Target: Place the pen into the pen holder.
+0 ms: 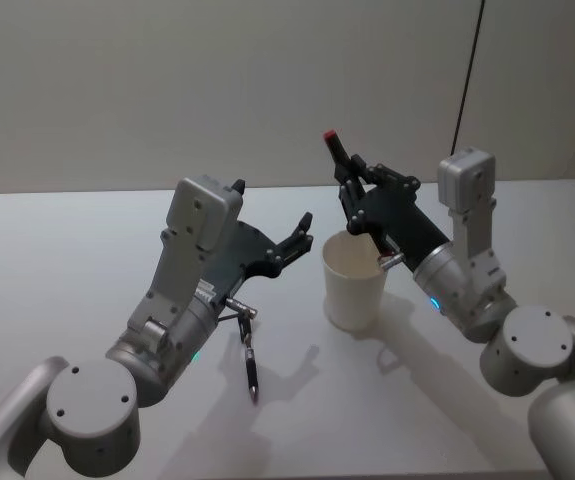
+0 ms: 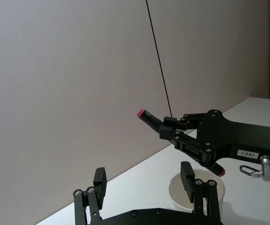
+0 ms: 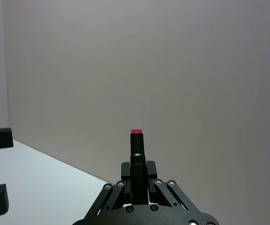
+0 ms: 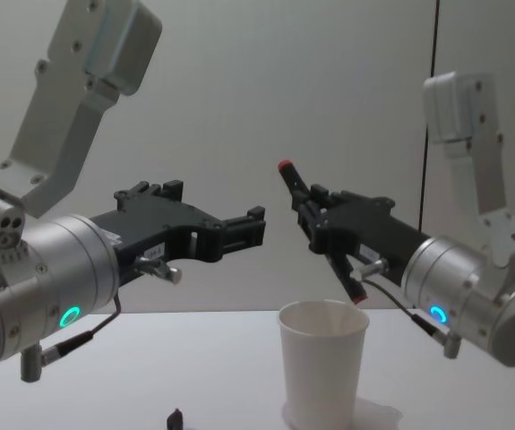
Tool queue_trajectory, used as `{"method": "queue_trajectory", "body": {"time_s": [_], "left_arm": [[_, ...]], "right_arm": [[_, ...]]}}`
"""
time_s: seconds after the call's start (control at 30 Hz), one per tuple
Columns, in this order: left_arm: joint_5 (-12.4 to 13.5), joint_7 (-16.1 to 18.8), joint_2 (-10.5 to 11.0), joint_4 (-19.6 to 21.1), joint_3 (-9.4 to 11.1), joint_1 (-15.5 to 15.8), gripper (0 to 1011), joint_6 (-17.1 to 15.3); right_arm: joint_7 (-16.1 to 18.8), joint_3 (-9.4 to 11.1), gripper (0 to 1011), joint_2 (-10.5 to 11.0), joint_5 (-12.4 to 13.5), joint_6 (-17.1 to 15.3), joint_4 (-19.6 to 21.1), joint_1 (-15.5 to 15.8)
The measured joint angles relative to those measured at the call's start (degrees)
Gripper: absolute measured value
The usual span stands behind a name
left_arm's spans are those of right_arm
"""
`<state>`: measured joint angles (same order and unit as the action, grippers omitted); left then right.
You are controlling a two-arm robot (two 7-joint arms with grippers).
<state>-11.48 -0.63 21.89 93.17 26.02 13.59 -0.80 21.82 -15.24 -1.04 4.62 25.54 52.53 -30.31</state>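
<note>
- The red-tipped pen [image 1: 336,148] is clamped, tilted, in the right gripper [image 1: 355,187] above the rim of the paper cup [image 1: 355,290].
- The left gripper [image 1: 300,235] is held open nearby.
- If released tilted, the rim could be struck, the cup toppled.

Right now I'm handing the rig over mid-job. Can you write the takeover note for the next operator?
Right gripper: shut on the black pen with red ends, which is tilted with its lower end just above the rim of the white paper cup.
Left gripper: open, empty, hovering to the left of the cup.
A second dark pen lies on the white table by the left arm.
Done: pen grasped and held over the cup.
Left: lower it in and release.
</note>
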Motion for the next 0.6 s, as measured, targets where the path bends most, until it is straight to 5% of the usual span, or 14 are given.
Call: {"method": "queue_trajectory", "body": {"time_s": [0.6], "left_arm": [[0.0, 0.0, 0.0, 0.0, 0.0, 0.0, 1004, 0.0]], "right_arm": [[0.4, -0.4, 181, -2.0, -0.9, 5.7, -13.1, -6.0]]}}
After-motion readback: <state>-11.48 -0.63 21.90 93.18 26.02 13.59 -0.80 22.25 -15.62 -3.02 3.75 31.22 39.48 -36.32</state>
